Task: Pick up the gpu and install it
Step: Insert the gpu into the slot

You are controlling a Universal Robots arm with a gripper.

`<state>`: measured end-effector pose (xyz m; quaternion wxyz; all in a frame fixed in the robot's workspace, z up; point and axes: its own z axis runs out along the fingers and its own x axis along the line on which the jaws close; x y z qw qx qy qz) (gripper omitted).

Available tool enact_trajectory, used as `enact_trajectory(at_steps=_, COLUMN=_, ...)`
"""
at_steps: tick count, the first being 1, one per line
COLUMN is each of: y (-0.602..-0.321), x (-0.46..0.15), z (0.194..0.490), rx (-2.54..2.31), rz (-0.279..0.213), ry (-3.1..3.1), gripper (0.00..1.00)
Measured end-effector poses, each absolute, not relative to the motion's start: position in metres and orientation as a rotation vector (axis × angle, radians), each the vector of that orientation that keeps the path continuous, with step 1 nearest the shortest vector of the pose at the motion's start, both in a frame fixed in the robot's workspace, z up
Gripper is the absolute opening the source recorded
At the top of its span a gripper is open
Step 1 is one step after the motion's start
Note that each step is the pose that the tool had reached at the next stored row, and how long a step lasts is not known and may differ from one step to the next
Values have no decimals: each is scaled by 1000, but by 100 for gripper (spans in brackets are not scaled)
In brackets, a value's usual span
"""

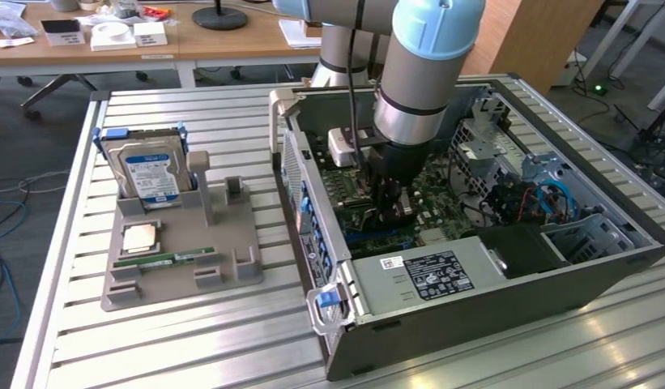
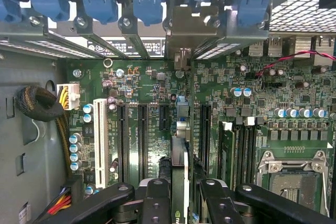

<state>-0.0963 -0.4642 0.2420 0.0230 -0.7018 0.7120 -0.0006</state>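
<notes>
Pincer [image 2: 185, 203] clamped on gpu [image 2: 179, 153]; card edge-on over mobo [image 2: 247, 93] slots inside PC case [image 1: 473, 312], bracket end twd rear wall.

Open-topped case [image 1: 505, 318] — cable tangle [image 1: 532, 198] perhaps close beside

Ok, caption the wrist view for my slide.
Gripper holding the gpu edge-on above the green motherboard, between its black expansion slots.

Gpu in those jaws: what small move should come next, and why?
Probably a gentle, straight push toward the motherboard. The jaws grip the gpu on edge, standing among the long black slots, and I cannot tell whether it is fully seated.
</notes>
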Motion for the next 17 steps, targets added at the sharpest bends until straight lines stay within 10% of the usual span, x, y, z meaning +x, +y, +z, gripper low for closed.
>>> enact_trajectory(at_steps=17, y=-464, x=-96, z=240, rx=-2173, rz=-2, ry=2205, gripper=26)
